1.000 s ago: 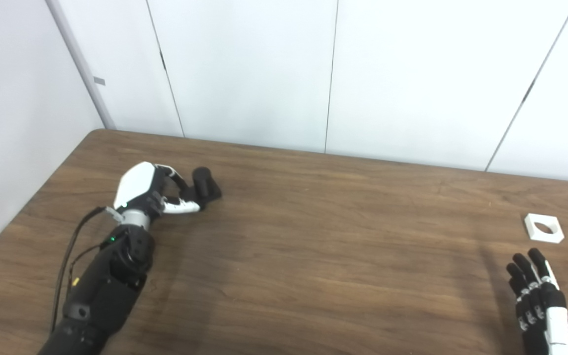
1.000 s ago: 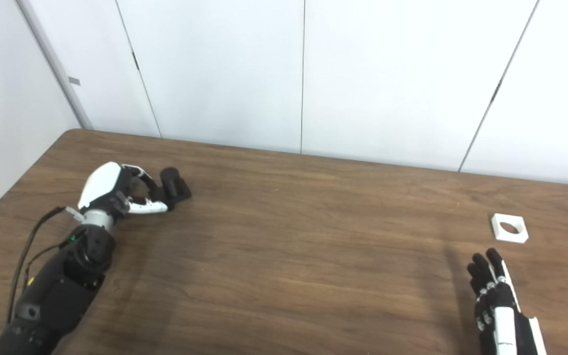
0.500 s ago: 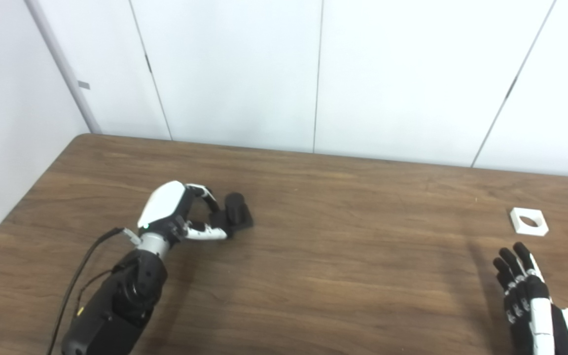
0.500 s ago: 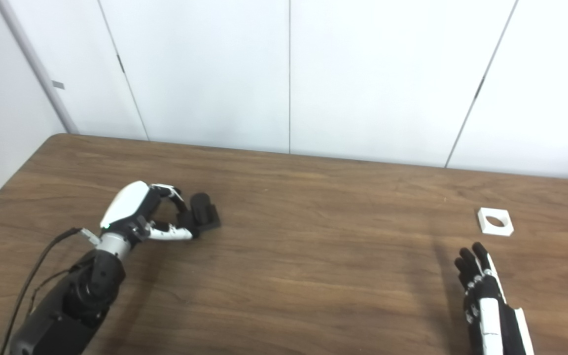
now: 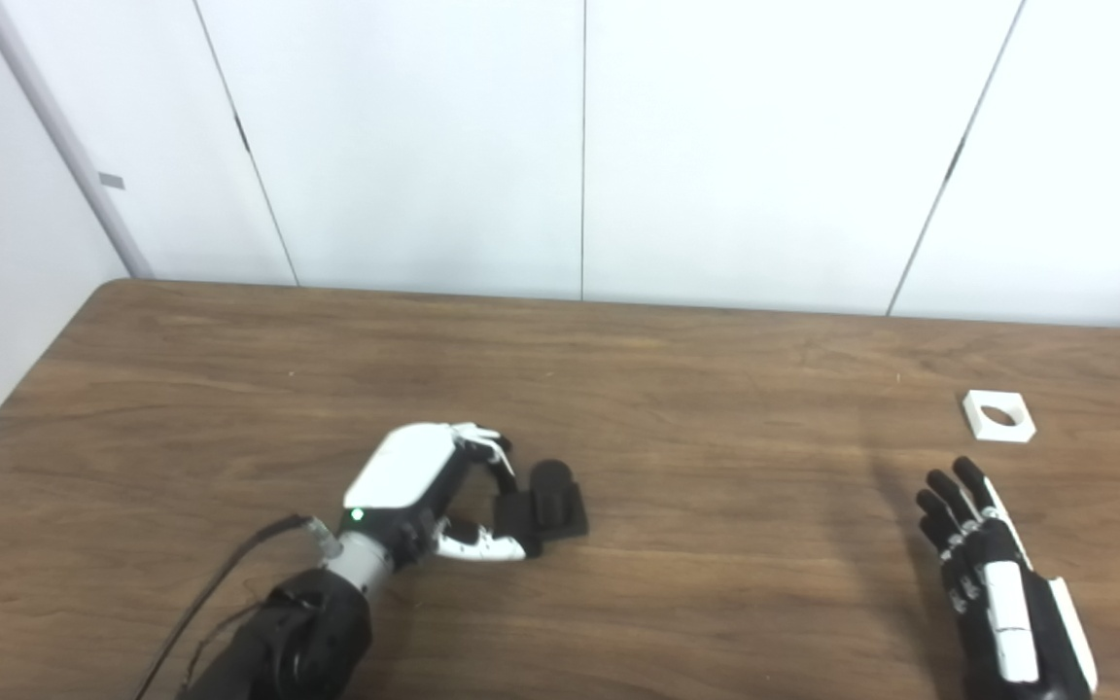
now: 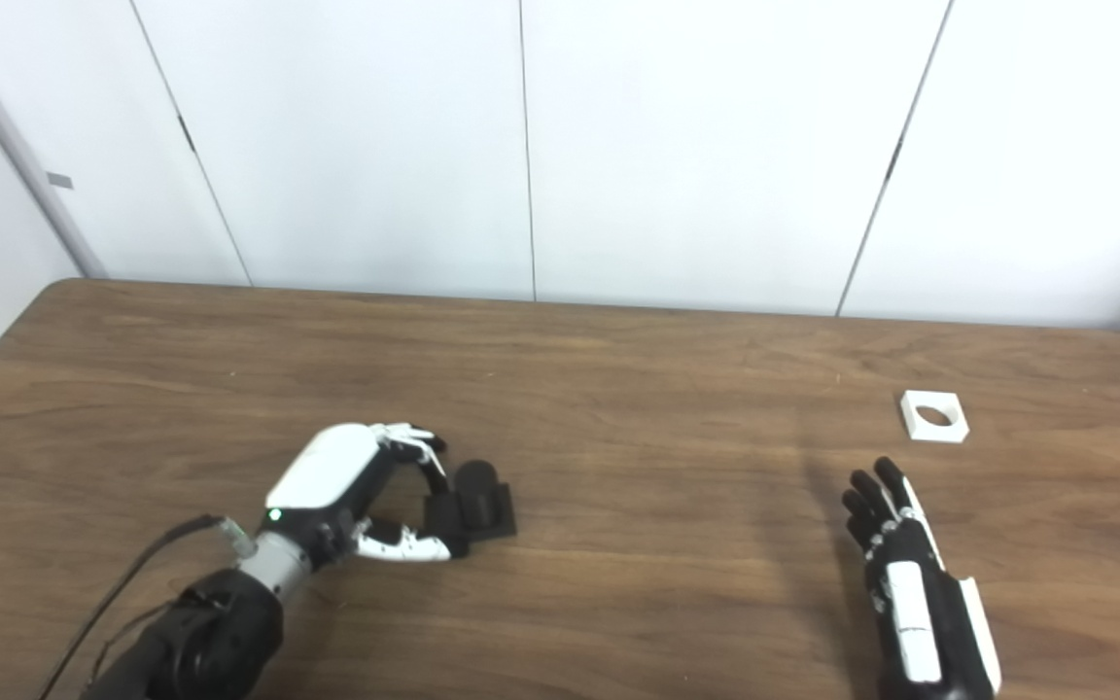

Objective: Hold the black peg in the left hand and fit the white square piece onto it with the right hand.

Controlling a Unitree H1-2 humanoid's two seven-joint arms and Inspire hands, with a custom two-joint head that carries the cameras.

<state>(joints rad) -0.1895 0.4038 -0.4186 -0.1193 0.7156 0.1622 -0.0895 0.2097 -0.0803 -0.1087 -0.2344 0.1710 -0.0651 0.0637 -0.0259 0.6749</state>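
Your left hand (image 5: pixel 424 486) gripped the black peg (image 5: pixel 545 501) on the wooden table (image 5: pixel 696 544); your right hand (image 5: pixel 993 574) lay open, empty, near the white square piece (image 5: pixel 998 416).

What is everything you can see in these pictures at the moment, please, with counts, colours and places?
black peg: one, black, upright on its square base, near the table's front left, between the left hand's fingers and thumb.
white square piece: one, white with a round hole, lying flat at the far right, untouched.
table: one, brown wood grain, fills the lower picture.
wall panels: white, with dark seams, behind the table.
left hand: one, white back and dark fingers, closed on the peg.
right hand: one, black and white, fingers extended, holding nothing, just short of the white piece.
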